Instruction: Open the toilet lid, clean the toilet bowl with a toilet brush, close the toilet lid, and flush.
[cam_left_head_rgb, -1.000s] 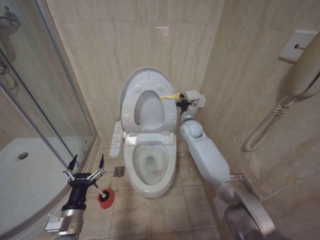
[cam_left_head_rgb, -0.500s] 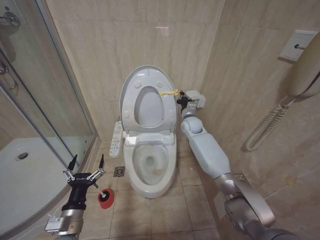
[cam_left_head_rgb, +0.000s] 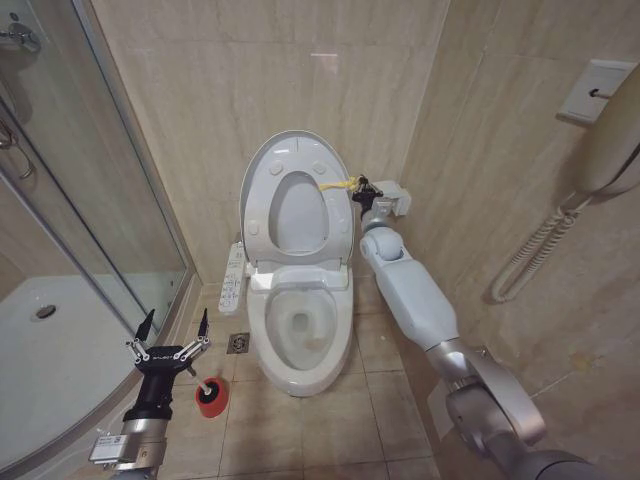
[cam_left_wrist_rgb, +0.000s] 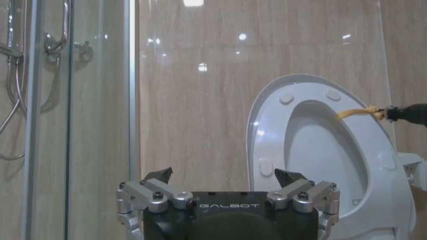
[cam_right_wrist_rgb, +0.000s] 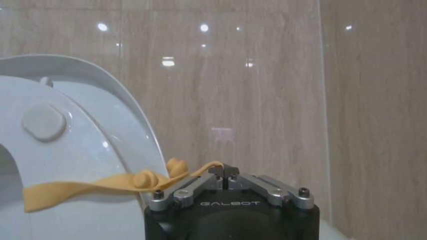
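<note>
Head looks down; both wrists face toilet lid (cam_left_wrist_rgb: 320, 150).

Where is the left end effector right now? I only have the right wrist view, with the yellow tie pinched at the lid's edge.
Observer: The left end effector hangs open low beside the shower glass, close to the toilet brush on the floor.
Operator: And is the bowl uncovered?
Observer: Yes. The toilet lid and seat ring both stand upright against the wall, leaving the toilet bowl open, while the right end effector holds the yellow tie.
</note>
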